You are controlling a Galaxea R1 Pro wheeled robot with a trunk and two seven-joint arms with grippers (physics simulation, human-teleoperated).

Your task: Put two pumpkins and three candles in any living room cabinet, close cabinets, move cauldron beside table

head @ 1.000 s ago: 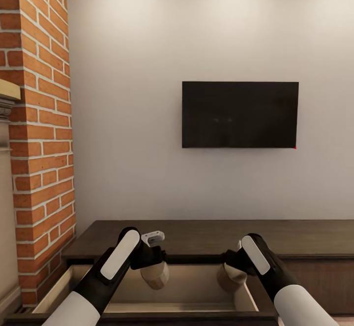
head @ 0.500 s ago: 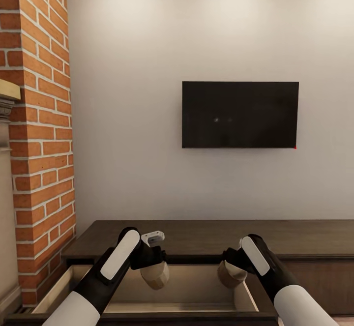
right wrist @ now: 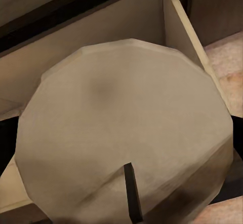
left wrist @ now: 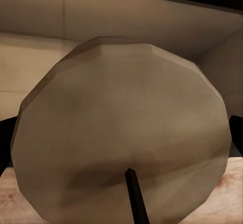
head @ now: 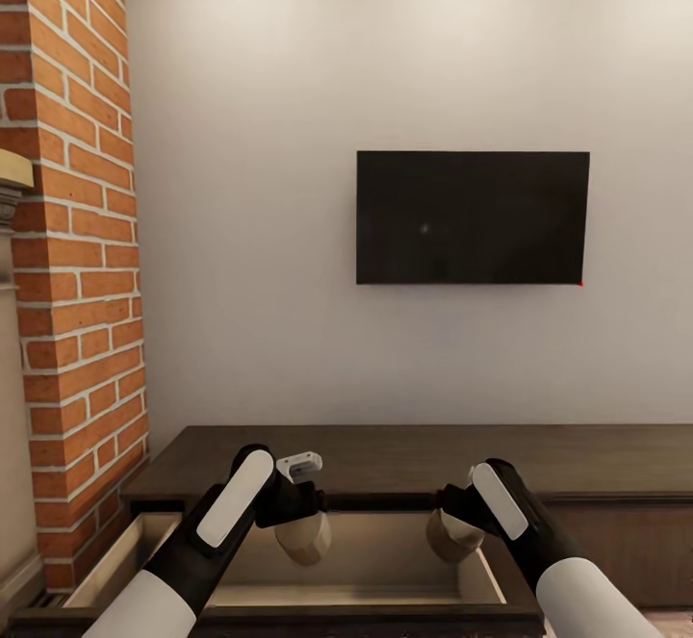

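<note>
Grippers: we see 2, each clamped on 1 candle, both hanging over the open drawer.
Left gripper (head: pixel 300 521): its jaws are closed on the left candle (head: pixel 306 537); in our left wrist view that candle (left wrist: pixel 124 133) bulges between the dark finger edges, faceted end toward the camera.
Right gripper (head: pixel 450 523): its jaws grip the right candle (head: pixel 450 536); in our right wrist view that candle (right wrist: pixel 126 133) sits over the drawer's right end.
Drawer (head: pixel 125 551): pulled out of the cabinet, pale beige inside, directly beneath both candles; we cannot tell whether either candle touches its floor.
Cabinet (head: pixel 577 460): long, low, dark brown, running along the wall behind the drawer; the front to the right of the drawer is shut.
Brick column (head: pixel 82 263): red brick, just left of the cabinet's end.
Television (head: pixel 472 217): 1 black screen fixed on the white wall above the cabinet.
Obstructions: we see nothing between the candles and the drawer.
</note>
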